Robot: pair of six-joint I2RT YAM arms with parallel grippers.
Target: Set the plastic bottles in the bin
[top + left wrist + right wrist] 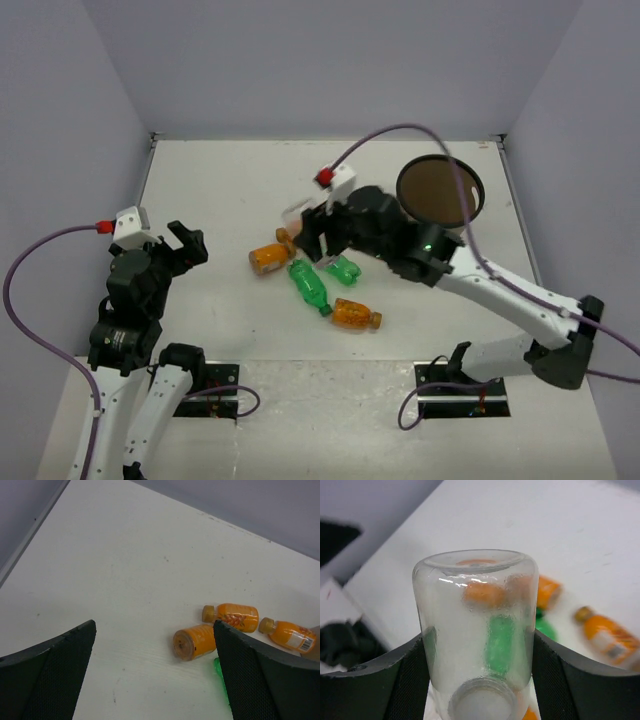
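Observation:
My right gripper is shut on the clear bottle, whose body stands between both pads above the table. It shows faintly in the top view. Below it on the table lie two green ribbed bottles and orange bottles. Another orange one is partly hidden by the gripper. The brown bin stands at the back right, behind the right arm. My left gripper is open and empty, left of the bottles. In its wrist view lie three orange bottles.
White walls close the table on the left, back and right. A purple cable arcs from the right wrist over the bin's rim. The right arm's forearm stretches across the right side of the table.

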